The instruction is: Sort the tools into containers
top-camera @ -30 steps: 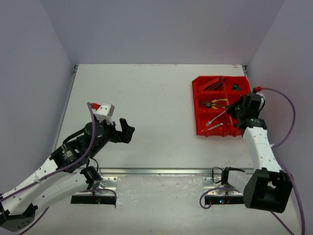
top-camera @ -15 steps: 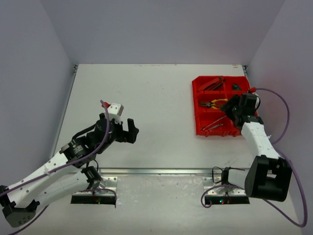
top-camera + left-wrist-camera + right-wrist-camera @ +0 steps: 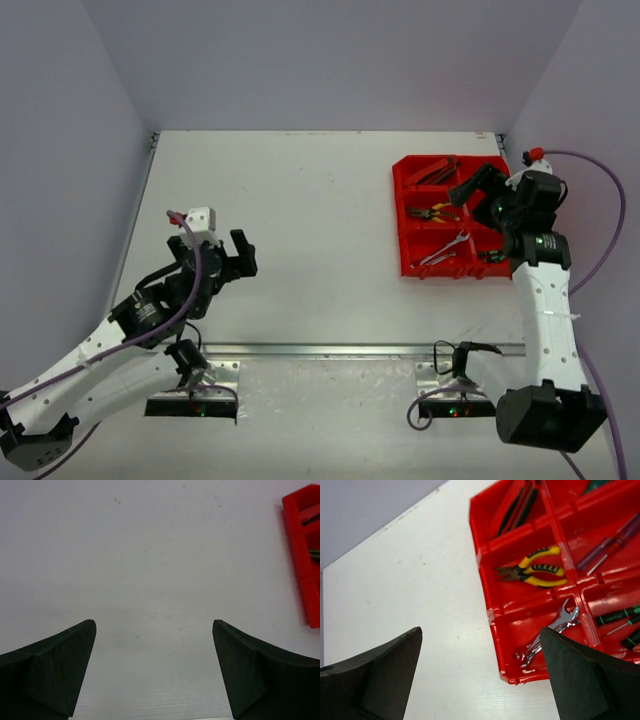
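top view: the red tray point(image 3: 399, 200) sits on the white table point(image 3: 300, 190) toward 2 o'clock, near the far right corner. in its left column, yellow-handled pliers point(image 3: 437, 211) lie in the middle compartment and a silver wrench point(image 3: 447, 247) lies in the near one. the right pincer point(image 3: 472, 195) hangs over the tray, pointing toward 10 o'clock. the left pincer point(image 3: 243, 258) hovers over bare table at about 8 o'clock, well apart from the tray.

left wrist view: the two dark fingers stand wide apart with nothing between them, only bare table below. a strip of the tray shows at 2 o'clock, at the frame's edge.

right wrist view: the fingers are spread wide and hold nothing. the tray fills the frame from 12 to 4 o'clock. the pliers lie in a middle compartment, and the wrench lies slanted in the one toward 5 o'clock of them. green-handled screwdrivers point(image 3: 620, 616) lie at 3 o'clock, a purple-handled screwdriver point(image 3: 612, 539) at 2 o'clock, and dark long tools point(image 3: 517, 505) at 12 o'clock.
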Tool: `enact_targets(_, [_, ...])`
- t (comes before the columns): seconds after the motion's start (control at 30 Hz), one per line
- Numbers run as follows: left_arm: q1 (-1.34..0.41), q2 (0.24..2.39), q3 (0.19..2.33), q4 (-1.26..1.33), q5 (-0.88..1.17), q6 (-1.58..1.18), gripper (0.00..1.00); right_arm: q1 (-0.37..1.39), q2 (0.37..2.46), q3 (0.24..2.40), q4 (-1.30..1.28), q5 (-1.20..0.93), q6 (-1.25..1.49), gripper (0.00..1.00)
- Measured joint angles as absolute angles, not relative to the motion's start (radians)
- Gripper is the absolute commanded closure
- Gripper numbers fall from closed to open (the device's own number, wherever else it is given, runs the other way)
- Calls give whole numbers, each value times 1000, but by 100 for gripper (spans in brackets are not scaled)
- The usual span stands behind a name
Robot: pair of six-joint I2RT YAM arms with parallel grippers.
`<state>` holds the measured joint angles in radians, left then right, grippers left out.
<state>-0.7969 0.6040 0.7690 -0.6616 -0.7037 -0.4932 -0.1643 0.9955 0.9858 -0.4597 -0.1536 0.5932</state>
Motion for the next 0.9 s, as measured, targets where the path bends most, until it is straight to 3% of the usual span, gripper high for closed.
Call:
enact_targets(0.27, [-796, 572, 846, -727, -855, -555, 0, -8, 908, 1069, -639, -134, 436, 1])
enact_targets(0.57, [-795, 533, 826, -758, -981, -580, 0, 115, 540, 945, -728, -64, 268, 1])
enact_targets(0.9, [-762, 446, 802, -722, -1001, -570, 0, 122, 417, 1020, -907, -18, 224, 1])
